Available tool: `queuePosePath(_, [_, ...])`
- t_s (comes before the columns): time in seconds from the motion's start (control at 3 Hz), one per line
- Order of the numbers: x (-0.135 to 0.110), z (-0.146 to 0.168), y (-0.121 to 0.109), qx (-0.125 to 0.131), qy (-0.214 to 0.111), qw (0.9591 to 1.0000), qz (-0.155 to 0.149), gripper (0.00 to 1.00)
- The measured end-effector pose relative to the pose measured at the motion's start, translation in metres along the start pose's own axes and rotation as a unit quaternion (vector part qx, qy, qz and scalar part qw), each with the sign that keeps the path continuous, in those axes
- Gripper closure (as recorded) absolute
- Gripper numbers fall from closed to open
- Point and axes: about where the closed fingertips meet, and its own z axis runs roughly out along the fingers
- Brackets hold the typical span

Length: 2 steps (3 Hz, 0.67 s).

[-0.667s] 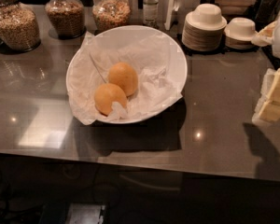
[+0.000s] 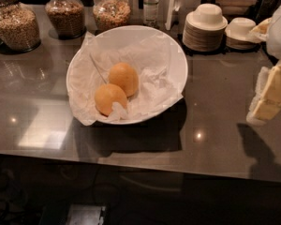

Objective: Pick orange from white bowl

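Observation:
Two near-identical oranges lie side by side in the white bowl (image 2: 175, 55), on its crumpled white paper lining. One orange (image 2: 123, 78) is nearer the middle; the other orange (image 2: 109, 98) is at the front left, touching it. The bowl stands on the dark counter. My gripper (image 2: 270, 93), cream-yellow, hangs at the right edge of the view above the counter, well to the right of the bowl and apart from it, with nothing seen in it.
Three glass jars of grains (image 2: 15, 25) stand along the back left. A small bottle (image 2: 151, 4) is behind the bowl. Stacks of small white plates and bowls (image 2: 205, 27) are at the back right. The counter's front edge (image 2: 131, 161) runs below the bowl.

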Motion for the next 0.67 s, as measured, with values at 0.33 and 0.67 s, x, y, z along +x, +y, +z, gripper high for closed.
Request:
queuePosePath(0.33, [-0.045,0.004,0.01,0.002,-0.03,0.9984,-0.049,0.0])
queuePosePath(0.67, [-0.088,0.016,0.016,-0.012,-0.058,0.9947,-0.084,0.0])
